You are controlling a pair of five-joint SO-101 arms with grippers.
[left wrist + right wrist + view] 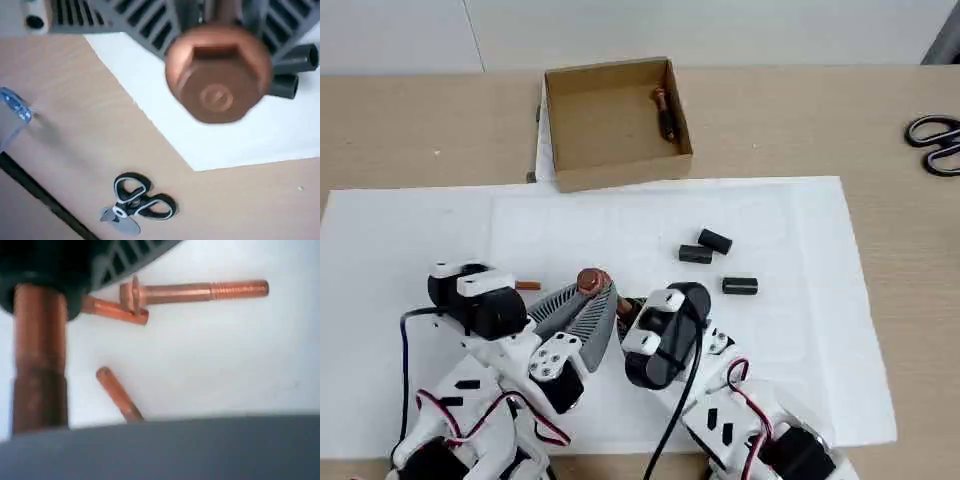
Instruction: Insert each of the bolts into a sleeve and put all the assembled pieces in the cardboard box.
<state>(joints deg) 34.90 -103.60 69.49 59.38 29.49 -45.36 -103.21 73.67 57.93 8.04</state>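
Left gripper clamps copper bolt – right gripper: can't tell. Cardboard box sits at the far edge of the paper.

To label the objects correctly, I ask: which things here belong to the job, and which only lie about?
Job: copper-coloured metal bolts, one held by the left gripper; black cylindrical sleeves; brown cardboard box.
Lying about: black-handled scissors; white paper sheet.

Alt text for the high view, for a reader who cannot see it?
The left gripper holds a copper bolt over a white sheet; three black sleeves lie nearby, and the cardboard box holds one assembled piece.
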